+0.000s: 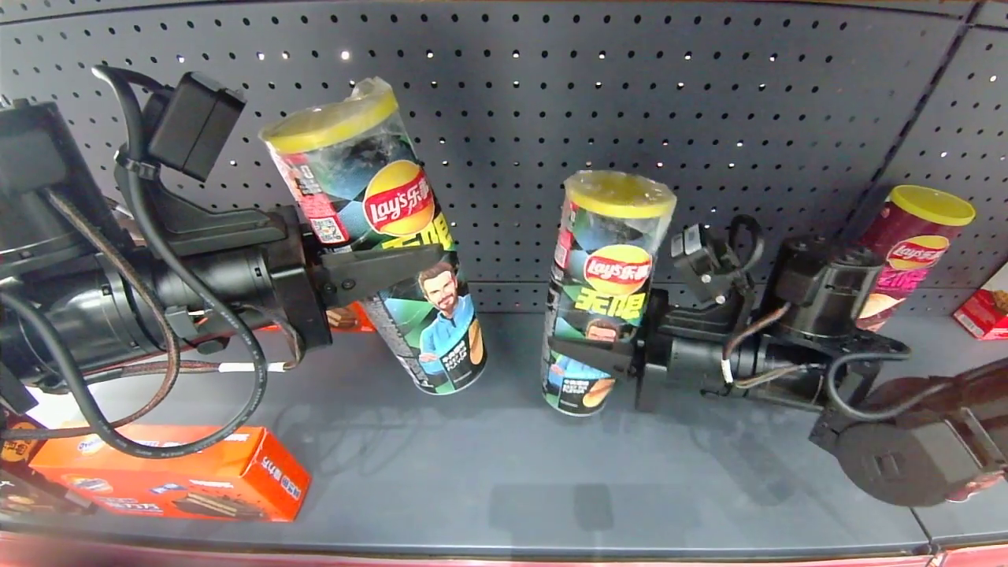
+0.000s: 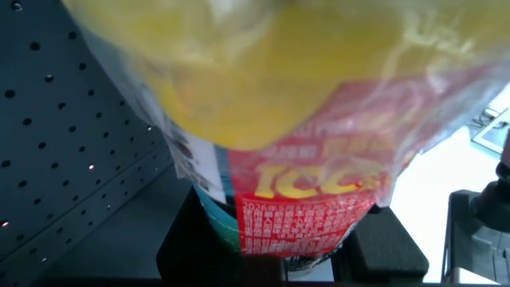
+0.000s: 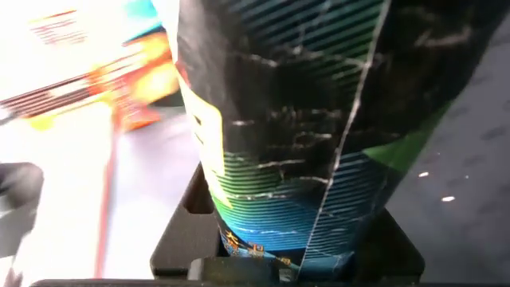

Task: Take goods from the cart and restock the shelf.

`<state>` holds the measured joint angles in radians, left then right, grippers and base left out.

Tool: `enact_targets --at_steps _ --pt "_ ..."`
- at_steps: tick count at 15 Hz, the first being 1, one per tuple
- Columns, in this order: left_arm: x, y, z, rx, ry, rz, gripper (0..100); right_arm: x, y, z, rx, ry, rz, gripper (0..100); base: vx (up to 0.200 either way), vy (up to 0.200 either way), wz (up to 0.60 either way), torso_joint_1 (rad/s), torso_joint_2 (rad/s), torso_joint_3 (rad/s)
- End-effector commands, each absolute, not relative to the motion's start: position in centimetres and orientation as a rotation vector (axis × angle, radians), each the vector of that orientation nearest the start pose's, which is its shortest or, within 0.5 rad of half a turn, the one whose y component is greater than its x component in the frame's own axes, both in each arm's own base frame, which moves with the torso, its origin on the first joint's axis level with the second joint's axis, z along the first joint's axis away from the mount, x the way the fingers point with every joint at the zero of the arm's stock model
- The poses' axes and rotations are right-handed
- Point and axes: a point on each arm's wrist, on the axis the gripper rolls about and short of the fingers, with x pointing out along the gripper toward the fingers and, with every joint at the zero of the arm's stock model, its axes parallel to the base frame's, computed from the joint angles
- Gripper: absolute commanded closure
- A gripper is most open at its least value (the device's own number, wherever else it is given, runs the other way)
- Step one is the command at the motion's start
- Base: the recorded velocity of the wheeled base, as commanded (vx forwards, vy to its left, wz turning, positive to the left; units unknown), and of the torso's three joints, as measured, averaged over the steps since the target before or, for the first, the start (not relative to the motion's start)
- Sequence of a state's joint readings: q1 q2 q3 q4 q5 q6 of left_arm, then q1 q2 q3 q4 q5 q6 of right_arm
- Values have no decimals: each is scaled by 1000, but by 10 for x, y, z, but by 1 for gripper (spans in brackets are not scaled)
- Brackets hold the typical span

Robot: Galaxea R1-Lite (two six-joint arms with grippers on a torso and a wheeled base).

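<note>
A dark grey pegboard back panel [image 1: 709, 94] rises behind a grey shelf [image 1: 504, 480] that spans the head view. The left gripper [image 1: 421, 269] comes in from the left, above the shelf, and is clamped across the middle of the left chip canister [image 1: 370, 157], one dark finger lying over its printed front. This yellow-lidded, film-wrapped tube is tilted, with its lid leaning left towards the arm and its base lower and to the right; whether the base touches the shelf board cannot be told. The right gripper [image 1: 587, 354] comes in from the right and pinches the lower half of the right chip canister [image 1: 610, 260], a matching yellow-lidded tube that stands nearly upright at mid-shelf, well apart from the first, its base at or just above the board. In each wrist view the held tube sits between that gripper's dark fingers. An orange biscuit box [image 1: 181, 472] lies flat at the shelf's front left corner, below the left arm. A maroon chip canister [image 1: 913, 244] with a yellow lid stands at the right rear, close to the back panel, partly hidden by the right arm. A small red box [image 1: 984, 311] sits at the far right edge.
</note>
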<state>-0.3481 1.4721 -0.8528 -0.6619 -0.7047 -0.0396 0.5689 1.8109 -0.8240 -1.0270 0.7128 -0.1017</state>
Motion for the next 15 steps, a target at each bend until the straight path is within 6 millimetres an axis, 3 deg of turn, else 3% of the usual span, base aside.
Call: enact_targets --at_steps 1,7,15 --pt "233 -100 263 -28 -23 -1051 100 239 173 186 -103 -121 1338 100 0 0 0 0 0 0" --pt "233 -100 262 -29 -20 -1050 100 235 172 144 -175 -70 1392 100 0 0 0 0 0 0" --pt "235 -101 260 -30 -12 -1051 100 241 183 131 -173 -31 1402 100 0 0 0 0 0 0"
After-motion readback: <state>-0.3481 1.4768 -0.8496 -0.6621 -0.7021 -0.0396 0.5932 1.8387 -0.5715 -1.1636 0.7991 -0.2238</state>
